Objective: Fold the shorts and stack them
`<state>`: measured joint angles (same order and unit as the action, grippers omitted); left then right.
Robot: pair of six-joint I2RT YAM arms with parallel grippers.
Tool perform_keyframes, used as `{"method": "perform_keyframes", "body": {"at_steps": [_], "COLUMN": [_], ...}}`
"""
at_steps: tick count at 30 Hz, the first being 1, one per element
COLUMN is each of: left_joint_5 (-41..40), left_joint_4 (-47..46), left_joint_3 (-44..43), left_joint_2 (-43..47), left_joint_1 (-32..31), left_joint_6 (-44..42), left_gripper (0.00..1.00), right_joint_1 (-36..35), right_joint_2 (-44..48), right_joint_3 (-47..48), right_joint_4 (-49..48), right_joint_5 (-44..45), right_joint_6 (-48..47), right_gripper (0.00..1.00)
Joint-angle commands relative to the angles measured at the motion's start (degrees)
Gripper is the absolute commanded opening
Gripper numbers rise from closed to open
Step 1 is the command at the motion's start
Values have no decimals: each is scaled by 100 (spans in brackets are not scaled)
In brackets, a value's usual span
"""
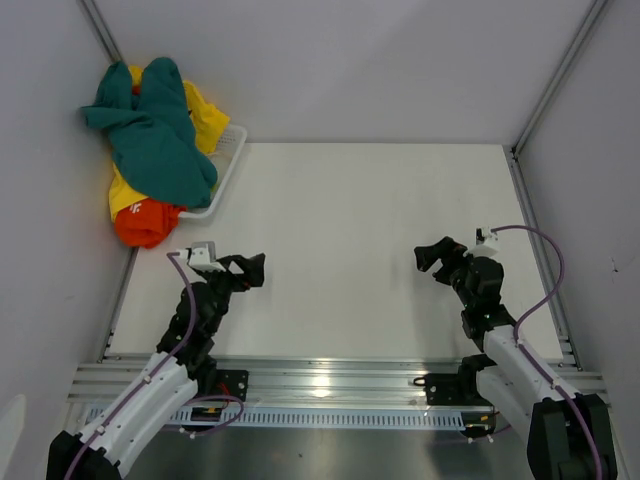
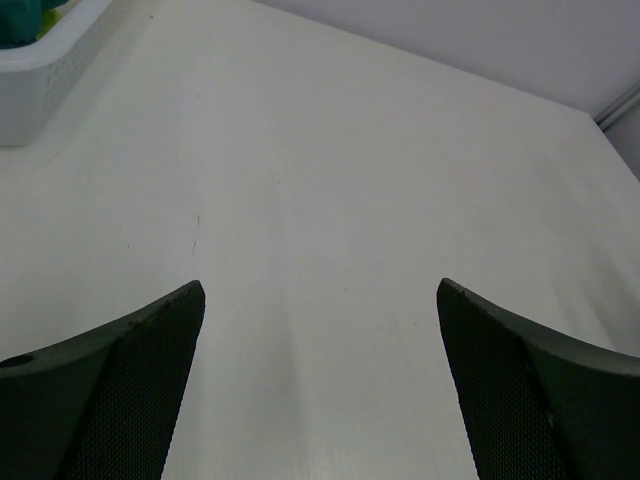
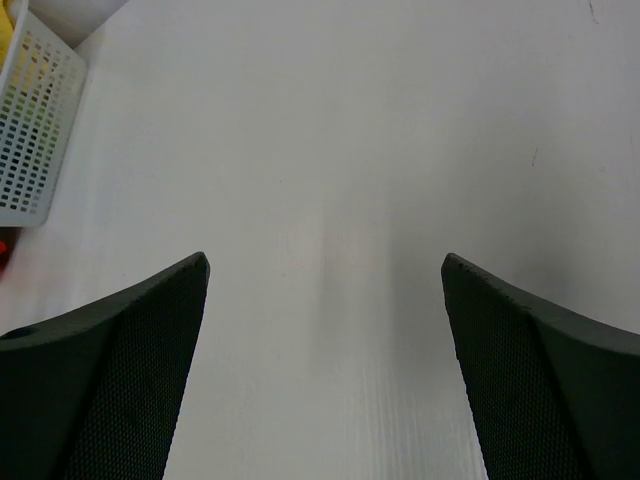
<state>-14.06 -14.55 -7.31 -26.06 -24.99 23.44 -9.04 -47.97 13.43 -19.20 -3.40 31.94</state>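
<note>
The shorts lie heaped in a white basket [image 1: 228,160] at the table's far left corner: a dark teal pair [image 1: 155,135] on top, a yellow pair [image 1: 205,118] under it, an orange-red pair [image 1: 145,222] hanging over the near end. In the left wrist view only a scrap of teal shorts [image 2: 20,18] shows above the basket [image 2: 45,70]. My left gripper [image 1: 253,270] is open over bare table, near the basket's near end. My right gripper [image 1: 432,256] is open too, at the right, far from the shorts. Both hold nothing.
The white table [image 1: 350,240] is walled by grey panels on the left, back and right. An aluminium rail [image 1: 330,385] runs along the near edge by the arm bases. The basket's mesh wall [image 3: 30,130] shows at the far left of the right wrist view.
</note>
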Motion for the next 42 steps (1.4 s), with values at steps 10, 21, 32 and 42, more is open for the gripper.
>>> {"method": "perform_keyframes", "body": {"at_steps": [10,21,32,42], "left_joint_5": [-1583,-96,-167,0], "left_joint_4": [2508,4205,4242,4013], "left_joint_3": [-2367,-6132,-7504,-7838], "left_joint_2": [-872,-4098,-5821,-6674], "left_joint_1": [353,3017,3843,4134], "left_joint_6": [1937,1910,1760,1866], "left_gripper": [99,99,94,65], "right_joint_1": [7,16,16,25], "right_joint_2": [138,164,217,279], "right_joint_3": [37,54,63,81], "right_joint_4": [-163,-93,-40,13], "right_joint_5": [32,6,-64,-65], "right_joint_6": [66,84,84,75], "right_gripper": [100,100,99,100]}}
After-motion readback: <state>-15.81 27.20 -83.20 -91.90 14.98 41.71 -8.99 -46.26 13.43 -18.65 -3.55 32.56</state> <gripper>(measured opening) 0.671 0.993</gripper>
